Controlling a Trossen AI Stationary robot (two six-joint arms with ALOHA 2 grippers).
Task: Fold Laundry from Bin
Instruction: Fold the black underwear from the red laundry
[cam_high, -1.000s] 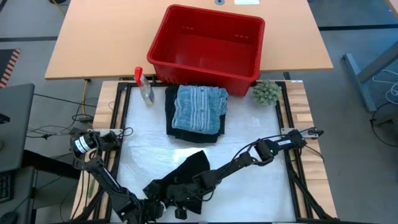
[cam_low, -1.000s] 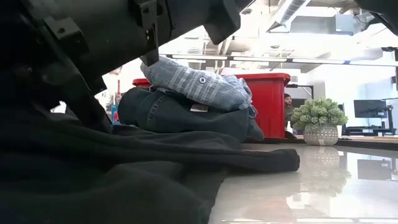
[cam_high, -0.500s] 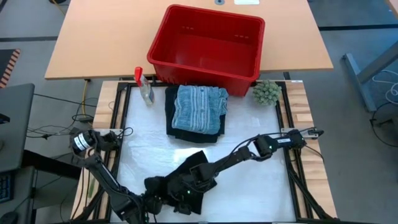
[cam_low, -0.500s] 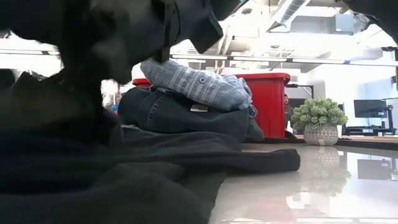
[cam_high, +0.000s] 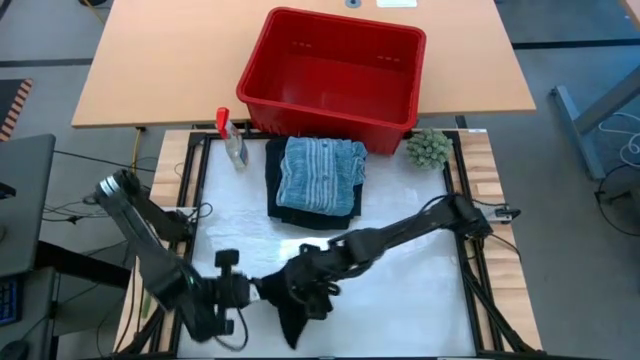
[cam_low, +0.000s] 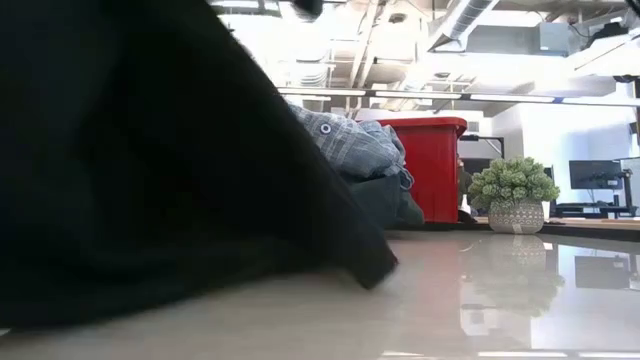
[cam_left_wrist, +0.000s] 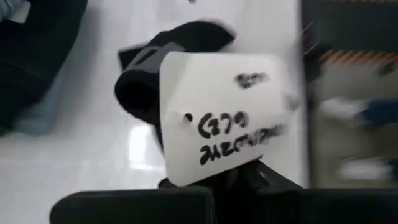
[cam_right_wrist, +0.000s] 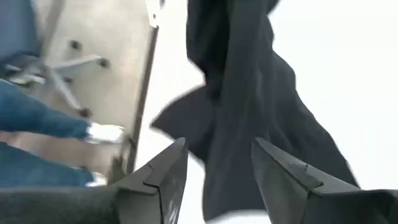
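Observation:
A black garment (cam_high: 295, 315) of the laundry hangs near the table's front edge, filling the left of the low view (cam_low: 150, 180). My left gripper (cam_high: 262, 290) is shut on it from the left. My right gripper (cam_high: 302, 278) is open beside it. Its fingers (cam_right_wrist: 168, 177) stand on either side of the hanging cloth (cam_right_wrist: 242, 93); whether they touch it I cannot tell. A grey-blue striped garment (cam_high: 320, 172) lies folded on a dark one (cam_high: 300, 212). The red bin (cam_high: 330, 65) stands behind that stack. My left gripper is shut on the black garment beside its white handwritten label (cam_left_wrist: 217, 124). The label stands right ahead of the fingers and hides the place of contact. The garment hangs slack below the hold, and its lower edge (cam_low: 370, 275) hangs clear of the table.
A clear spray bottle (cam_high: 232, 140) stands left of the folded stack. A small green plant (cam_high: 428, 148) is at the bin's right corner. The white mat (cam_high: 410, 300) lies bare on the near right. The wooden table (cam_high: 160, 70) carries the bin at the back.
Both grippers have risen from the table near its front edge. The black garment, which lay spread flat, is now gathered and lifted, hanging from my left gripper with its lower edge off the table.

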